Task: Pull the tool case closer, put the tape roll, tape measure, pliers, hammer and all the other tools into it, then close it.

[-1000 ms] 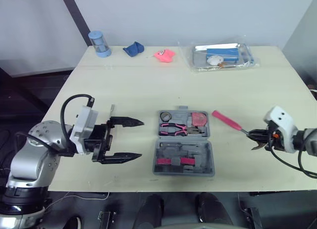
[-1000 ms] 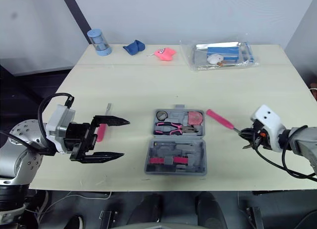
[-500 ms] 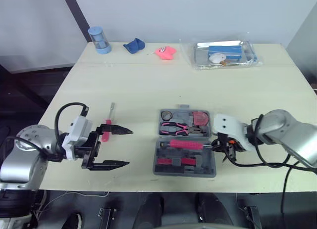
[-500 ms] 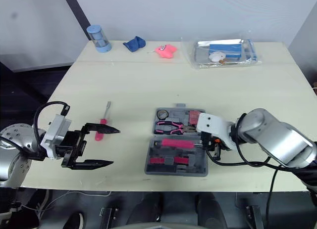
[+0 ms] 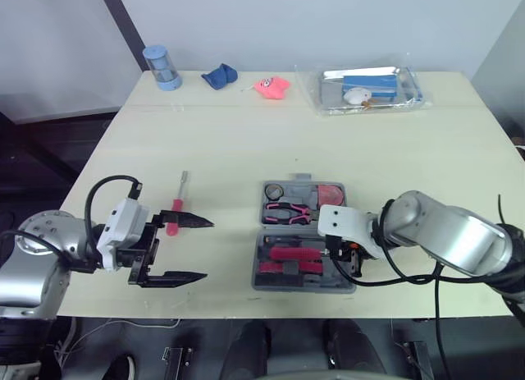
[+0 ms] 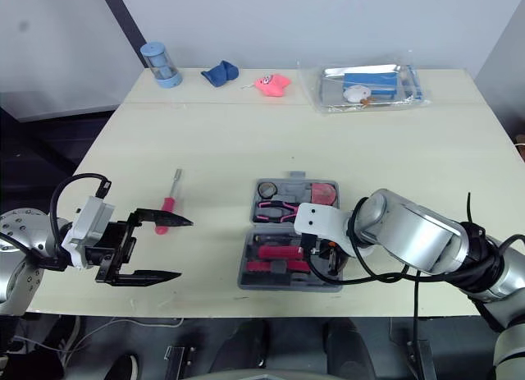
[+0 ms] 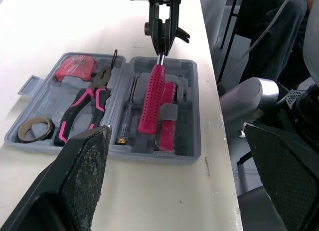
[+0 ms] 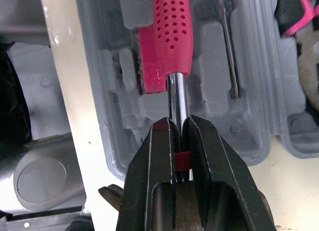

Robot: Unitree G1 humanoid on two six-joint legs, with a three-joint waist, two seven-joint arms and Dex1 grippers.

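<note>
Case: The grey plastic tool case [image 5: 302, 287] lies wide open on the pale surface [image 5: 246, 134], near the front edge and between your two arms. The pulling step looks done.

Already inside: The brown tape roll [image 5: 274, 191], the pink and black pliers [image 7: 94, 91] and the red tape measure [image 7: 75, 67] sit in the far half. A thin metal screwdriver [image 7: 128, 104] lies in the near half.

Going in now: The red-handled tool with little holes in its grip [image 7: 151, 99] is held just above the near half, not yet resting in the tray.

Right pincer: Your right pincer [image 8: 179, 126] is clamped on the shiny metal shaft of that tool, just past the red grip. It has not let go yet.

Left pincer: Your left pincer [image 5: 207, 249] hangs over the surface with its fingers wide apart and holds nothing.

Left outside: A small red-handled screwdriver [image 5: 175, 209] lies on the surface just beside your left pincer, well apart from the case. I think that one goes in next.

Hammer: I cannot tell from here if a hammer is in the case.

Closing: The lid is not shut yet, so that comes last.

How far: I would say you are more than halfway.
</note>
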